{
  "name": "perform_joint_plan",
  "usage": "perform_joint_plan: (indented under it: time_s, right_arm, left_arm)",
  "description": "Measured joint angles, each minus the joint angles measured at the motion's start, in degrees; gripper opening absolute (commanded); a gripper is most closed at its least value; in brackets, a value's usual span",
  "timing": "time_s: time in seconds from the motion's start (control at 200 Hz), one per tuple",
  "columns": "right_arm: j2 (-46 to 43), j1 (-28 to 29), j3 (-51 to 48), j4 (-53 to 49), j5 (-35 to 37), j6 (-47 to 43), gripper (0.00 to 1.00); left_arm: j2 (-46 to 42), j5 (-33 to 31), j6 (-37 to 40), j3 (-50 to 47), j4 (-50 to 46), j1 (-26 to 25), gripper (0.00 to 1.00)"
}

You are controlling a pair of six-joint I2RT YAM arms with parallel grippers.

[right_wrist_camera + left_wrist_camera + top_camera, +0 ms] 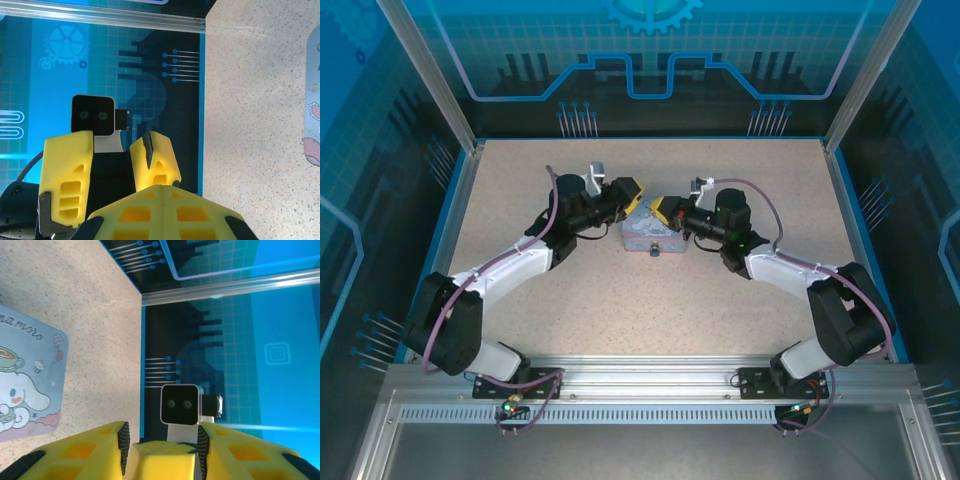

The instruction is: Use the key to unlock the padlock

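Two robot arms meet nose to nose over a pale blue cartoon tin (pixel 642 232). The right pincer (pixel 666 209) is pressed shut, its yellow fingers seam to seam. Whether the key is nipped between them cannot be told. The left pincer (pixel 632 192) stands partly open, its fingers still short of the right one's closed tip. They are close to it, but not touching it.

The padlock (pixel 653 252), a dark speck, sits below both pincers at the tin's edge nearest the arm bases.

The step looks like a pass or regrip of the key between the two pincers. To do it well, the left pincer should close squarely on the key's head before the right one lets go. The blade should be left free and pointing out. One pincer would then need to steady the small lock below.

The worktop (pixel 740 290) is speckled beige with a blue rim. It is enclosed by blue circuit-pattern panels (pixel 650 60) and aluminium posts (pixel 425 70).
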Motion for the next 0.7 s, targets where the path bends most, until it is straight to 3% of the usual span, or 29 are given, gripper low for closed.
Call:
perform_joint_plan:
  time_s: [0.41, 0.7]
  right_arm:
    - [0.2, -0.1, 0.6, 0.0, -0.4, 0.2, 0.0]
    - [0.1, -0.3, 0.6, 0.2, -0.3, 0.2, 0.0]
  left_arm:
    - [0.3, 0.2, -0.2, -2.0, 3.5, -1.9, 0.33]
    - [0.3, -0.9, -0.3, -3.3, 2.7, -3.0, 0.58]
